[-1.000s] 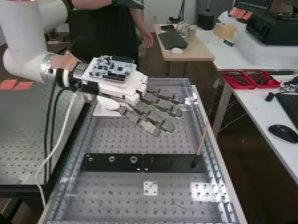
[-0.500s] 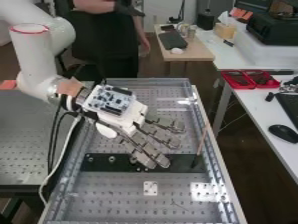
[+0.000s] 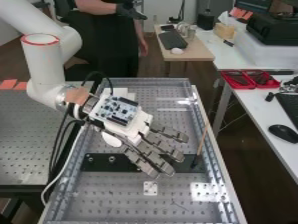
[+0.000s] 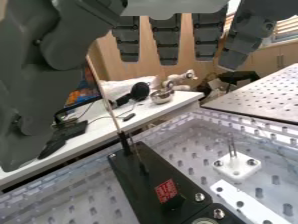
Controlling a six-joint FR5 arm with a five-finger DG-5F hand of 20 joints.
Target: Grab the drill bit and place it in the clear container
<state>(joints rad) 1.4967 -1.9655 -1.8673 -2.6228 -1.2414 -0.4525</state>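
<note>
Around the hand (image 3: pixel 136 122) lay a good deal of kit: a perforated surface (image 3: pixel 113 197), a long black plate (image 4: pixel 143 182) fixed across it with round metal fittings (image 3: pixel 111 159), and a white desk alongside with red trays (image 3: pixel 249 80) and a mouse (image 3: pixel 283 132). A thin wooden stick (image 3: pixel 202 137) with a dark foot rose at a slant from the end of the plate nearest that desk. It was the tallest thing close by, and in the high view it stood just beside the fingers (image 3: pixel 166 150), apart from them. The fingers were straight and spread wide, empty, reaching out above the black plate. What looked to be the drill bit (image 4: pixel 232 146) — a slim, pronged piece of metal, though I could not be certain of it — stood upright in a white block (image 4: pixel 236 166) beside the black plate, with a white strip (image 4: pixel 241 201) next to it. It was below the fingers and apart from them.
</note>
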